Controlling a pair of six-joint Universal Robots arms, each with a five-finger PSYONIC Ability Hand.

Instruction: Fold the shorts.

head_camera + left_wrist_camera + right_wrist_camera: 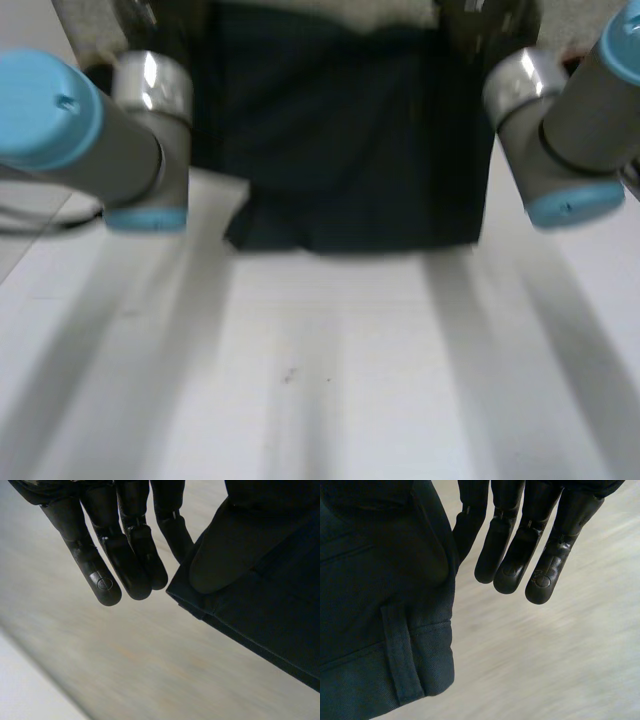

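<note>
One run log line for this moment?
left hand: pinches shorts corner | right hand: pinches corner near belt loop | shorts: spread between hands

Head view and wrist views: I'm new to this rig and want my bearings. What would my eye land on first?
The dark shorts come first, spread wide between the two grey arms at the far side of the white table. Then the wrist views: the left robot hand pinches a corner of the shorts under its thumb, other fingers straight beside it; the right robot hand grips the edge near a belt loop the same way.
</note>
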